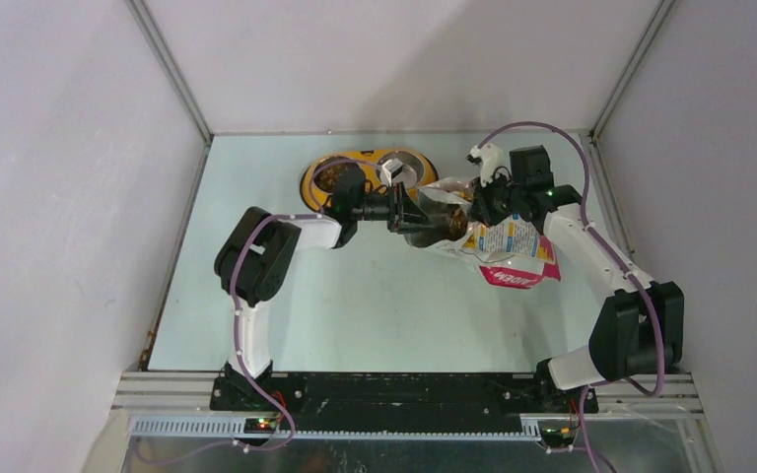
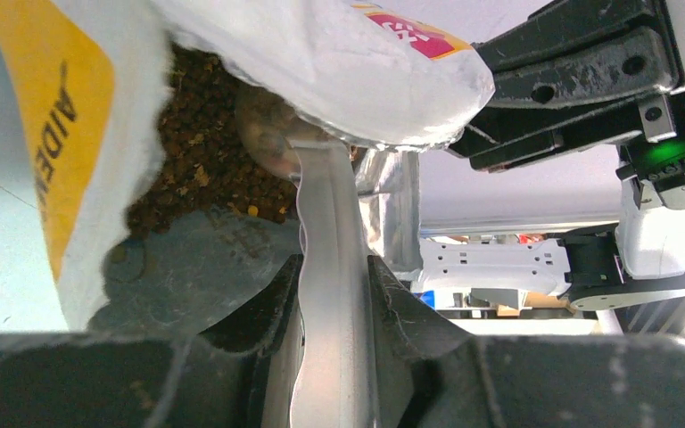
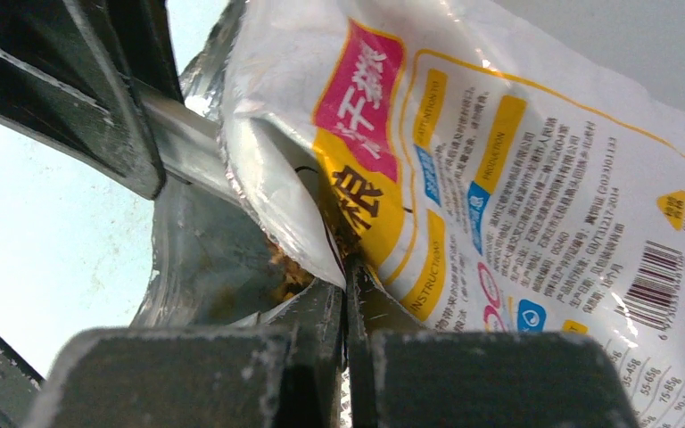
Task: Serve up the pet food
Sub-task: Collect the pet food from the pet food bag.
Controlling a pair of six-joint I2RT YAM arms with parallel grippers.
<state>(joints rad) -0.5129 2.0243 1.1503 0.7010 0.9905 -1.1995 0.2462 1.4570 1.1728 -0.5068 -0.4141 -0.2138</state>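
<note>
Right now your left tool [image 2: 334, 294] is clamped on the handle of the clear scoop [image 2: 330, 223]. Its two fingers press the flat strip from either side, and the handle fills the gap between them. The far end of the scoop sits inside the open mouth of the foil bag [image 2: 366, 80], pushed into the pet food [image 2: 196, 152]. The food is a heap of small brown pellets filling the bag's throat.

From above, you can see the left tool [image 1: 394, 209] reaching rightward into the bag [image 1: 513, 246]. The bag lies on the pale surface [image 1: 355, 305] at the right rear, with its mouth turned toward the left arm and its pink base toward you.

Your right tool [image 1: 481, 202] has its fingers together on the bag's rim, at the far side of the mouth. In the right wrist view the right tool [image 3: 348, 294] pinches the thin foil edge, with the printed side of the bag [image 3: 517, 178] rising just beyond it. Brown crumbs show at the pinch.

The yellow double bowl [image 1: 367, 158] stands behind the left tool, near the bag's mouth. Its left steel cup [image 1: 333, 177] looks to hold some brown pellets. The arm partly hides the other cup.
</note>
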